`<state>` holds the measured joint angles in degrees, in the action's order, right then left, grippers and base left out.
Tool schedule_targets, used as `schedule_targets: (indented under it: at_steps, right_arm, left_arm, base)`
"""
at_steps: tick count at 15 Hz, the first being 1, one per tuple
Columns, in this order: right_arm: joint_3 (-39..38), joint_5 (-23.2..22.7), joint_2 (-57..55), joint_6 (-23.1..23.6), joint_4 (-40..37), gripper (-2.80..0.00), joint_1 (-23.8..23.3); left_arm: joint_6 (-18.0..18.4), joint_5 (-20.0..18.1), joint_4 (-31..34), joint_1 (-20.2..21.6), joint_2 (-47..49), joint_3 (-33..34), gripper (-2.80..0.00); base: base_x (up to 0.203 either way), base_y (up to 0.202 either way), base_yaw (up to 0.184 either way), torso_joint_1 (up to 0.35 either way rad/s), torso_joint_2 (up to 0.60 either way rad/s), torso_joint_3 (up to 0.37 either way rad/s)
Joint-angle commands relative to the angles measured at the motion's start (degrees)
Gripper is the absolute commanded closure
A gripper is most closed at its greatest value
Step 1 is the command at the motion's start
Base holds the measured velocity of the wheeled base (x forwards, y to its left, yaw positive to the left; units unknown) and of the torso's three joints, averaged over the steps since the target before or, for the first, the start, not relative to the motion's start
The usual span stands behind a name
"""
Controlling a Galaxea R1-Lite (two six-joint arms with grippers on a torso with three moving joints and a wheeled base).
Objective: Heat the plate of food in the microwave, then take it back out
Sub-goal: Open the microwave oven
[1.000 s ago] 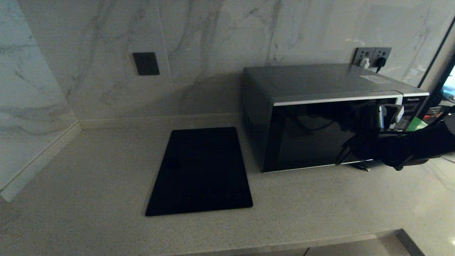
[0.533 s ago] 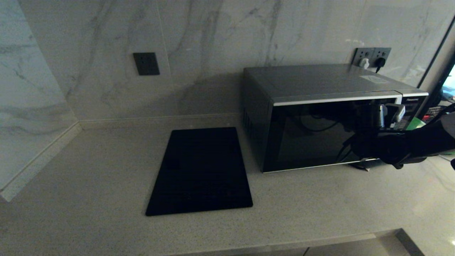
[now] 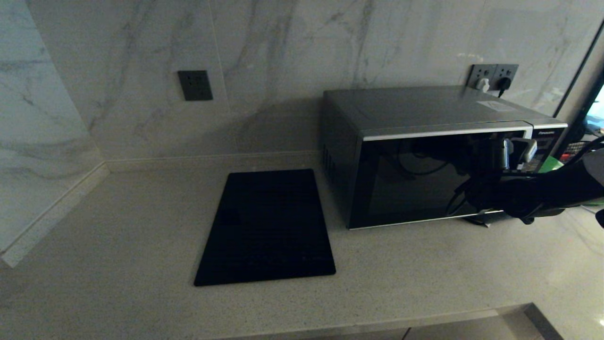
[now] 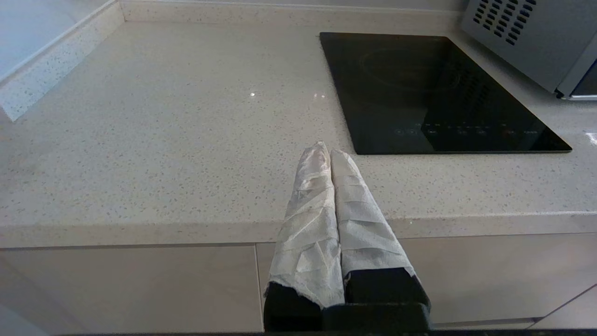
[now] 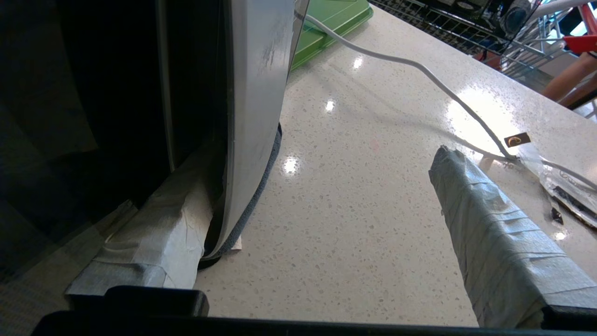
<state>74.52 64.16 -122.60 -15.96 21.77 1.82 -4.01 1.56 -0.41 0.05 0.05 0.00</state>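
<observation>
The speckled countertop (image 3: 118,226) is bounded at the left and rear by marble walls, on which a dark wall plate (image 3: 195,85) is mounted. A flat black rectangular panel (image 3: 266,226) is set into the counter near its middle; only in the left wrist view is its row of faint control marks resolved. In that same view the left gripper (image 4: 325,148) is seen held over the counter's front edge, its paper-wrapped fingers (image 4: 310,205) pressed together and empty; this gripper is not seen in the head view.

Right of the panel stands the microwave (image 3: 424,108), door shut, with a socket strip (image 3: 493,73) on the wall behind it. The right gripper (image 3: 512,148) is seen at the door's right edge, by the curved silver strip (image 5: 254,102). The right wrist view alone reveals that its jaws are spread wide: one taped finger (image 5: 158,242) lies against the dark glass beside the strip, the other finger (image 5: 489,233) stands clear over the counter, and nothing is clamped. A white cable (image 5: 410,65) and a green board (image 5: 333,21) are also shown there.

The plate of food is seen in no view.
</observation>
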Motion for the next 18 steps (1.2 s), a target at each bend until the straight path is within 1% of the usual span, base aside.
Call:
schedule_targets:
  at_steps: [1,12,13,18]
  right_arm:
    - [0.0,0.4,0.2,0.0,0.2,-2.80,0.0]
    - [-0.4,0.2,1.5,-0.1,-0.1,-2.80,0.1]
    - [-0.6,0.2,1.5,0.0,-0.1,0.00,0.1]
    - [-0.6,0.2,1.5,-0.3,-0.1,0.00,0.1]
  left_arm:
    - [0.1,0.0,0.0,0.0,0.0,0.0,0.00]
    - [0.0,0.0,0.0,0.0,0.0,0.0,0.00]
    - [0.0,0.0,0.0,0.0,0.0,0.0,0.00]
    - [0.0,0.0,0.0,0.0,0.0,0.0,0.00]
  base:
    - [0.000,0.000,0.000,0.000,0.00,0.000]
    - [0.000,0.000,0.000,0.000,0.00,0.000]
    - [0.000,0.000,0.000,0.000,0.00,0.000]
    - [0.000,0.000,0.000,0.000,0.00,0.000]
